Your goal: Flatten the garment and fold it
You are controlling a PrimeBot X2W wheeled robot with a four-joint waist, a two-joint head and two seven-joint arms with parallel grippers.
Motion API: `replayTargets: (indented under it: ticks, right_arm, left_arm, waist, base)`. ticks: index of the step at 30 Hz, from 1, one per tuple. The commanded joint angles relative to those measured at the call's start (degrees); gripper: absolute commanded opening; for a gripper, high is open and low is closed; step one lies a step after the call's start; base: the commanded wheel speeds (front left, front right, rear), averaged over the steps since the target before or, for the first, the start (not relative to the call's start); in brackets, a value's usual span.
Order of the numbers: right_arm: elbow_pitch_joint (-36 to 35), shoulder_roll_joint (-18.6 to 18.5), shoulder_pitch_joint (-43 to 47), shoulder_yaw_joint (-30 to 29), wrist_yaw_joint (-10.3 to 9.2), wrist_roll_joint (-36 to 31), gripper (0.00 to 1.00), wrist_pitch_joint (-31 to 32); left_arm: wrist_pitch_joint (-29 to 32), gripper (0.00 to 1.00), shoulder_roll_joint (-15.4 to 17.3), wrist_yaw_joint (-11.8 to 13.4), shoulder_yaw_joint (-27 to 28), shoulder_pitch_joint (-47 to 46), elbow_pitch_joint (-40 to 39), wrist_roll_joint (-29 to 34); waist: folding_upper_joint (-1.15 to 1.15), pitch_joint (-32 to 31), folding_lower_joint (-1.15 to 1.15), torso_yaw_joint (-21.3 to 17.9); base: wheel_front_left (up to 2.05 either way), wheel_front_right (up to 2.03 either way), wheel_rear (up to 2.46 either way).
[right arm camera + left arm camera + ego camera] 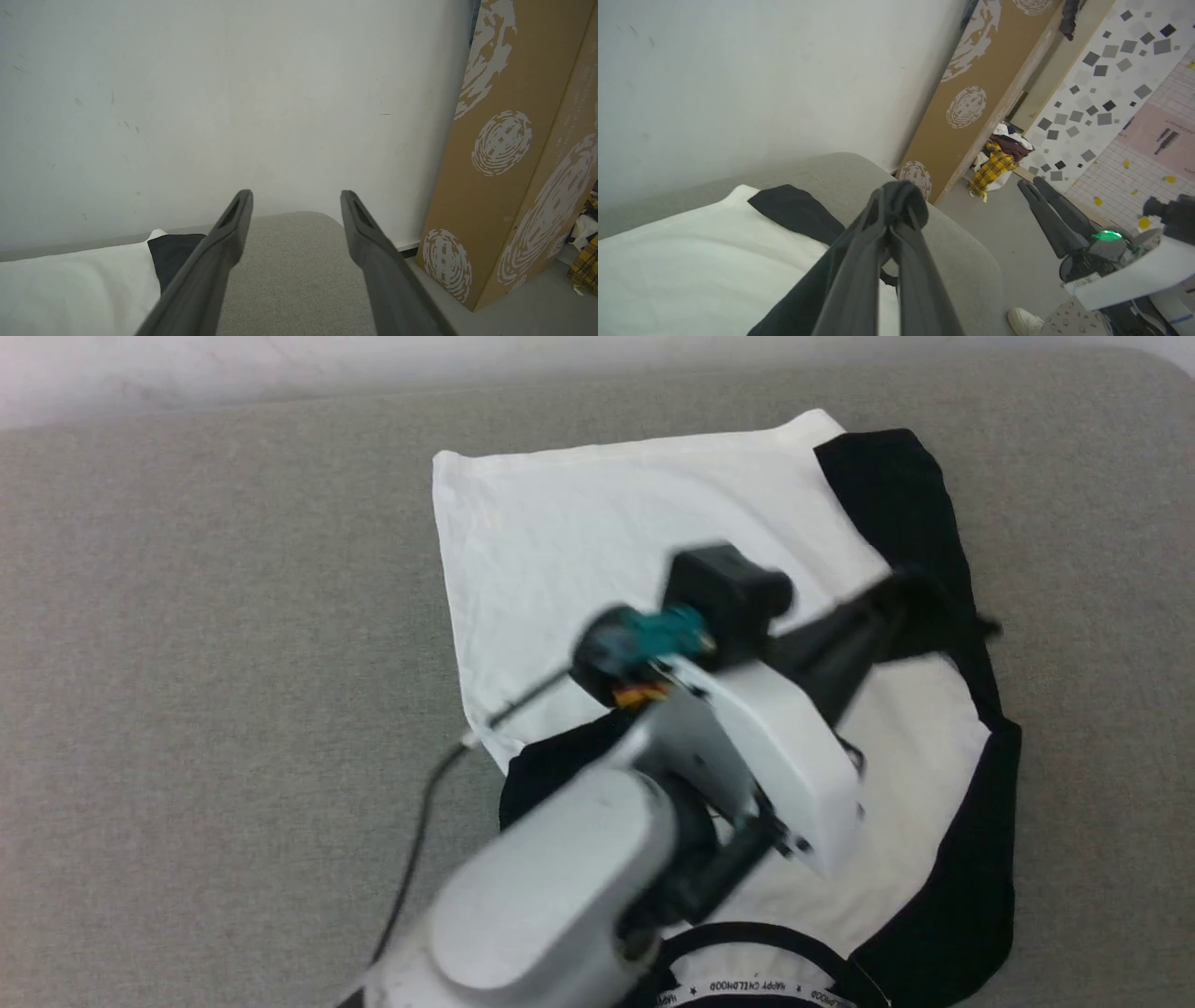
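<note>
The shirt [597, 523] lies partly folded on the grey cushion [187, 616], with black cloth along its right side. The left claw [896, 196] is clenched on a bunch of that black cloth. The right claw [295, 205] gapes wide, empty, above the cushion's corner. The blurred left arm [747, 737] hides the shirt's middle, and the frame's edge cuts off the collar.

The white neck tape [747, 985] of the T-shirt [579, 541] under my arm reads "HAPPY CHILDHOOD", repeated with small stars between. The print on the label [1080, 282] at the base of my right gripper [1031, 183] and on the pink sheet [1164, 140] is too small to read.
</note>
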Motion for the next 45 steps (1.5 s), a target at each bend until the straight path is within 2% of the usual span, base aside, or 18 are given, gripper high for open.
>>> replayTargets:
  ticks: [1,6,8,9,11,18,21,28,29,30,31,37,45]
  right_arm:
    - [-0.3,0.2,-0.8,0.0,-0.05,-0.1,1.0,0.1]
    - [0.0,0.2,-1.6,1.6,-0.05,0.3,1.0,0.5]
    - [0.5,0.2,-2.0,2.9,-0.05,0.5,1.0,0.6]
    - [0.9,0.2,-2.4,3.8,-0.05,0.7,1.0,0.5]
    - [1.5,0.2,-2.7,4.2,-0.05,0.7,1.0,0.4]
    - [3.4,0.2,-3.6,6.2,-0.05,1.0,1.0,-0.1]
    - [4.4,0.2,-4.5,7.7,-0.05,1.0,1.0,-0.4]
    - [6.2,0.2,-5.5,9.4,-0.05,1.0,1.0,-1.0]
    - [6.3,0.2,-5.5,9.3,-0.05,1.0,1.0,-1.1]
    - [6.4,0.2,-5.5,9.2,-0.05,1.0,1.0,-1.2]
    - [6.5,0.2,-5.5,9.1,-0.05,1.1,1.0,-1.2]
    - [6.7,-0.1,-5.8,8.8,-0.05,0.9,1.0,-1.3]
    - [5.1,-0.3,-4.7,7.6,-0.05,0.4,1.0,-0.3]
  left_arm:
    - [-0.2,0.0,-0.2,0.2,0.1,-0.9,0.0,-0.2]
    - [-7.9,0.0,-0.2,3.4,-12.9,-3.9,9.3,-4.6]
    - [-9.2,0.0,-0.2,4.1,-17.7,-4.6,12.0,-7.6]
    - [-10.4,0.0,-0.2,4.6,-21.9,-5.5,14.0,-10.1]
    - [-11.4,0.0,-0.2,4.9,-24.9,-6.1,15.4,-12.5]
    - [-10.3,0.0,-0.2,4.1,-27.9,-5.9,20.2,-15.2]
    - [-6.4,0.0,-0.2,2.2,-28.0,-3.3,23.8,-11.9]
    - [-2.1,0.0,-0.2,0.4,-28.0,1.9,29.9,-7.2]
    - [-2.1,0.27,-0.2,0.5,-28.0,2.2,30.0,-7.0]
    - [-2.2,0.77,-0.2,0.5,-28.0,2.3,30.0,-6.9]
    - [-2.6,1.0,-0.2,0.5,-28.0,2.3,29.9,-7.1]
    - [-4.8,1.0,-0.2,0.3,-28.0,0.7,27.0,-9.7]
    - [-9.4,1.0,-0.2,-0.6,-27.9,-5.5,18.9,-19.1]
  waist:
    - [0.0,0.5,0.0,-0.5]
    - [0.0,1.8,0.0,-2.4]
    - [0.0,2.3,0.0,-3.2]
    - [0.0,3.0,0.0,-4.0]
    - [0.0,3.5,0.0,-4.7]
    - [0.0,5.0,0.0,-6.8]
    - [0.0,5.4,0.0,-8.2]
    - [0.0,6.0,0.0,-9.8]
    - [0.0,6.1,0.0,-9.7]
    - [0.0,6.2,0.0,-9.6]
    - [0.0,6.3,0.0,-9.4]
    - [0.0,5.7,0.0,-7.7]
    - [0.0,3.1,0.0,-3.5]
  base:
    - [0.0,0.0,0.0]
    - [0.0,0.0,0.0]
    - [0.0,0.0,0.0]
    - [0.0,0.0,0.0]
    - [0.0,0.0,0.0]
    - [0.0,0.0,0.0]
    - [0.0,0.0,0.0]
    - [0.0,0.0,0.0]
    - [0.0,0.0,0.0]
    - [0.0,0.0,0.0]
    - [0.0,0.0,0.0]
    - [0.0,0.0,0.0]
    - [0.0,0.0,0.0]
